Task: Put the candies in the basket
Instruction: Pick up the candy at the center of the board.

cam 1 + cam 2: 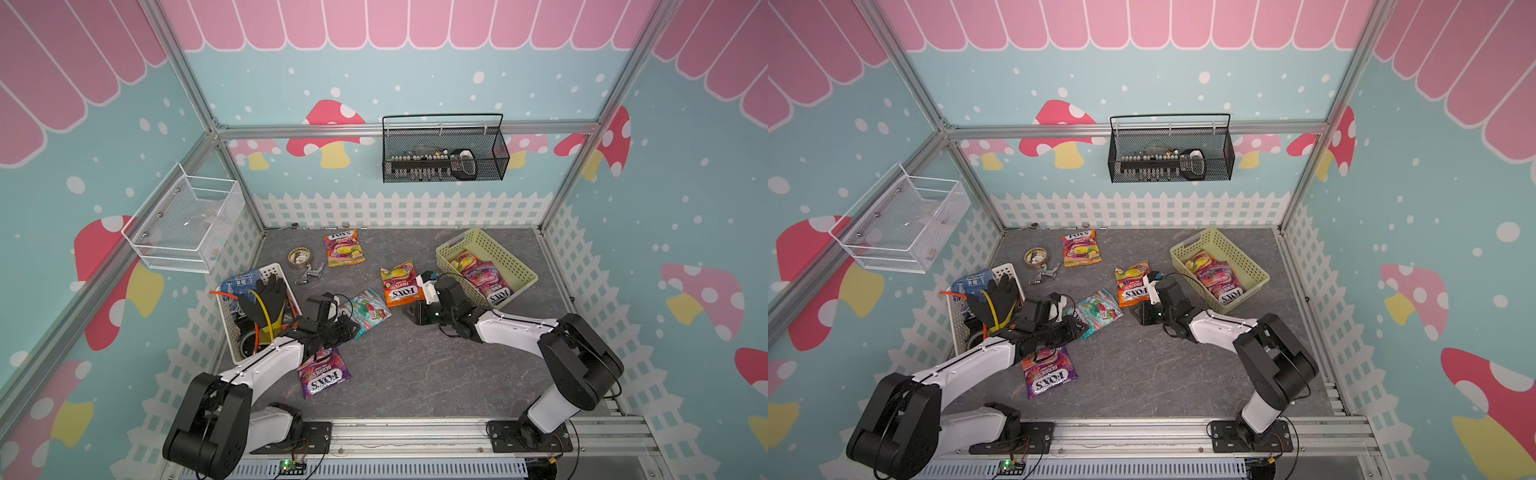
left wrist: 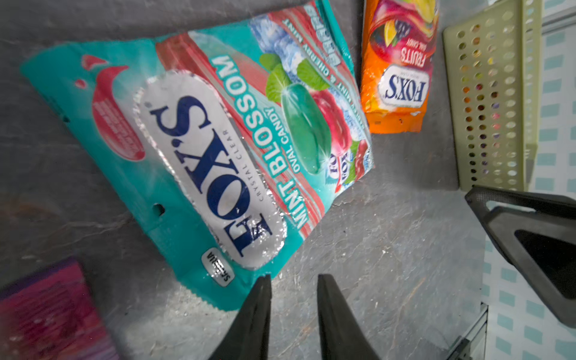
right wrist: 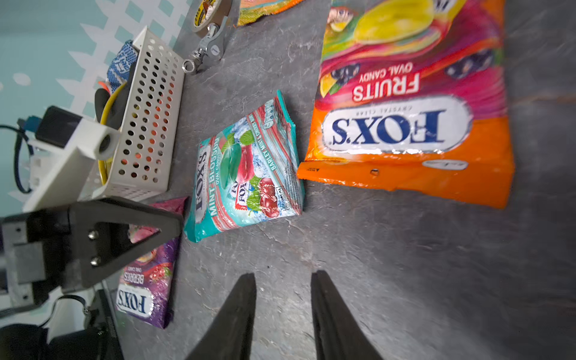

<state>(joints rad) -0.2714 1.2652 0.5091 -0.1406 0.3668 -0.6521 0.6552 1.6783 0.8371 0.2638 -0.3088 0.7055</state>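
Left wrist view: purple bag (image 2: pixel 46 311) blurred, cropped.

1. The pale yellow-green basket (image 1: pixel 502 248), lattice-sided, is sitting turned at an angle near the floor's far right corner.
2. Two candy bags are lying in it: an orange one (image 1: pixel 462 261) and a purple one (image 1: pixel 490 281), overlapping.
3. An orange "FRUITS" bag (image 1: pixel 400 283) is lying flat just left of the basket.
4. A teal "MINT BLOSSOM" bag (image 1: pixel 368 311) is lying flat near the floor's middle.
5. Another orange bag (image 1: pixel 343 248) is lying near the far edge.
6. A purple "BERRIES" bag (image 1: pixel 326 375) is lying toward the near left, partly covered.
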